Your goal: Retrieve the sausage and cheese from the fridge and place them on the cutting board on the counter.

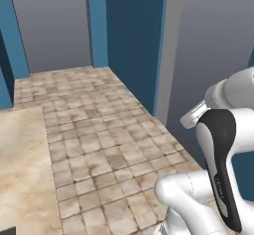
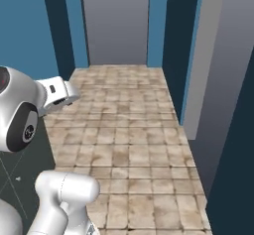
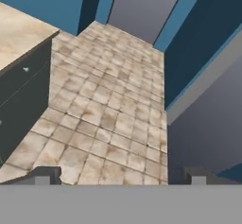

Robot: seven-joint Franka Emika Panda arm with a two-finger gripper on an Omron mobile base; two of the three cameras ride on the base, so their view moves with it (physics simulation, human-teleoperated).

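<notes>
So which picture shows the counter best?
The hand view: the counter shows its beige top and the dark cabinet front below. The left base view shows just a flat slab of the top. The right base view gives no clear look at it.

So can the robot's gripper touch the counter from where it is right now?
Probably not yet. The gripper is open and points down the tiled floor, while the counter lies off to one side with a gap between.
</notes>
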